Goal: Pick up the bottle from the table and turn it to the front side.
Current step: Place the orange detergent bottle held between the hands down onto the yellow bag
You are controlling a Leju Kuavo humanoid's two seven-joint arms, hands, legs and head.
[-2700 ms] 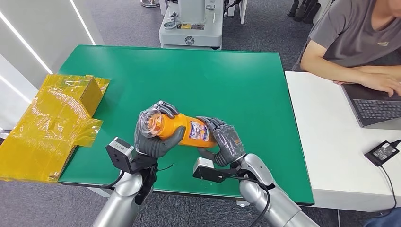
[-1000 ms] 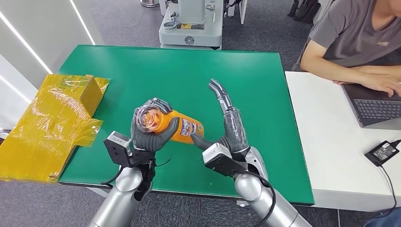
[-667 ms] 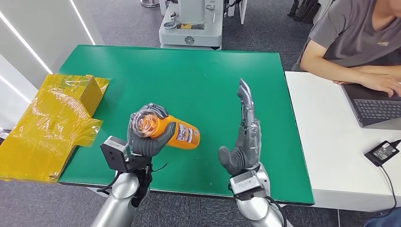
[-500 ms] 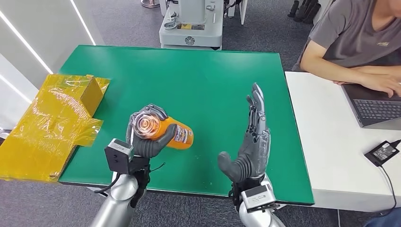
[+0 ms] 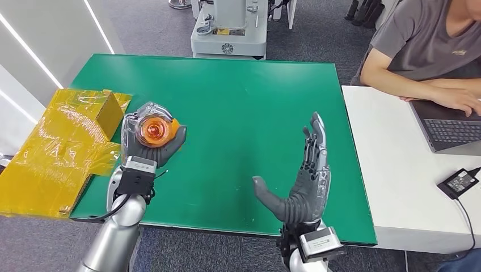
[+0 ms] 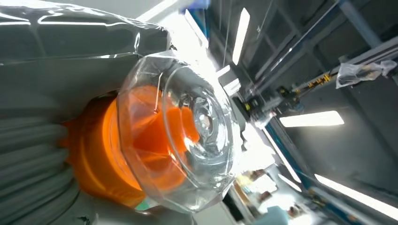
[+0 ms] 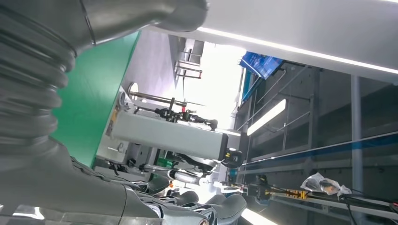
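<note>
Orange bottle (image 5: 155, 131) sits in left hand (image 5: 148, 140), lifted off the green table (image 5: 238, 107) near its left edge, clear cap end turned toward the head cam so body is mostly hidden behind it. Fingers wrap round the bottle w/ thumb on the right side; firm grasp, palm under the body. Left wrist view: bottle (image 6: 155, 145) close up, clear domed cap w/ orange beneath, grey ribbed cover and thumb of left hand (image 6: 42, 154) pressed against its side; label not visible, so can't tell which face is forward. Right hand (image 5: 300, 184) holds nothing: fingers straight and held close together, pointing away from the robot, thumb stuck out to the left, palm facing left toward the bottle. It hangs over the table's near right part, well apart from the bottle, touching nothing. Right wrist view: right hand (image 7: 51, 140) grey cover plus dark fingertips, table (image 7: 94, 93) edge beside it, nothing in grasp. Yellow film-wrapped box (image 5: 62, 148) lies at table's left edge, just beside left hand. Person (image 5: 422, 54) sits at white desk (image 5: 391, 170) to the right, w/ laptop (image 5: 451, 130) and a black adapter (image 5: 458, 182).
</note>
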